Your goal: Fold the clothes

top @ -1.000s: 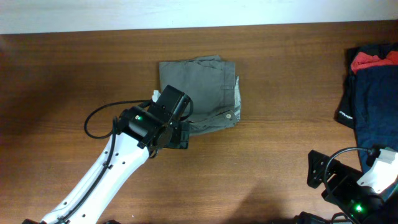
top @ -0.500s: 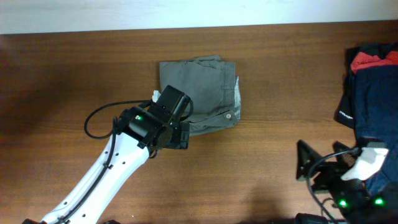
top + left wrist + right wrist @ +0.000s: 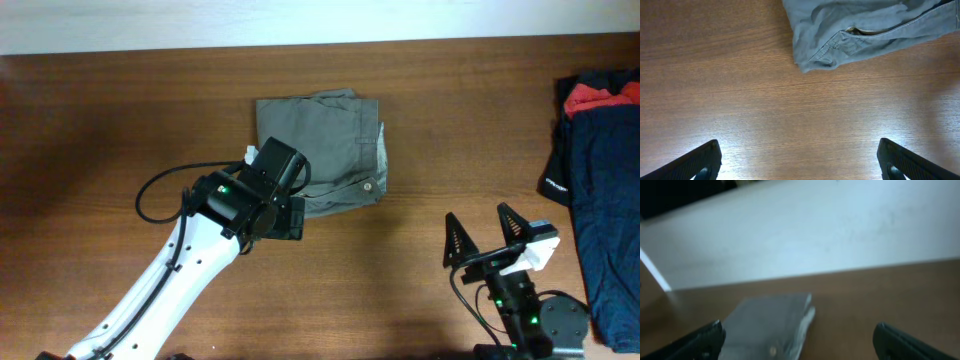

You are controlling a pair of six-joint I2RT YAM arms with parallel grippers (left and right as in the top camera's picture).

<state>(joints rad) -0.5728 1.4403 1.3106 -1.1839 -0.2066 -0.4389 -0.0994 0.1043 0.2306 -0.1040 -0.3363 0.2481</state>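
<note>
Left fingers (image 3: 707, 161) and right fingers (image 3: 455, 243) are held spread, empty. Clothes (image 3: 320, 135) are seen folded compactly near the desk's (image 3: 470, 110) far edge; folding is judged essentially finished.

Overhead view: the left arm (image 3: 160, 280), a white tubular link, reaches from the lower left edge diagonally toward the centre and ends in a black wrist housing (image 3: 240, 200) bearing a green indicator light; a thin black cable (image 3: 150, 190) loops off its left side. Left wrist view: the left gripper (image 3: 799, 147), black and two-fingered, points downward, its fingertips (image 3: 710, 152) set wide apart at the lower corners. The right arm (image 3: 530, 320), a compact black body with a green light, sits at the lower right. The right gripper (image 3: 482, 232), with black triangular fingers (image 3: 455, 240), is spread wide and points away from the robot.
</note>
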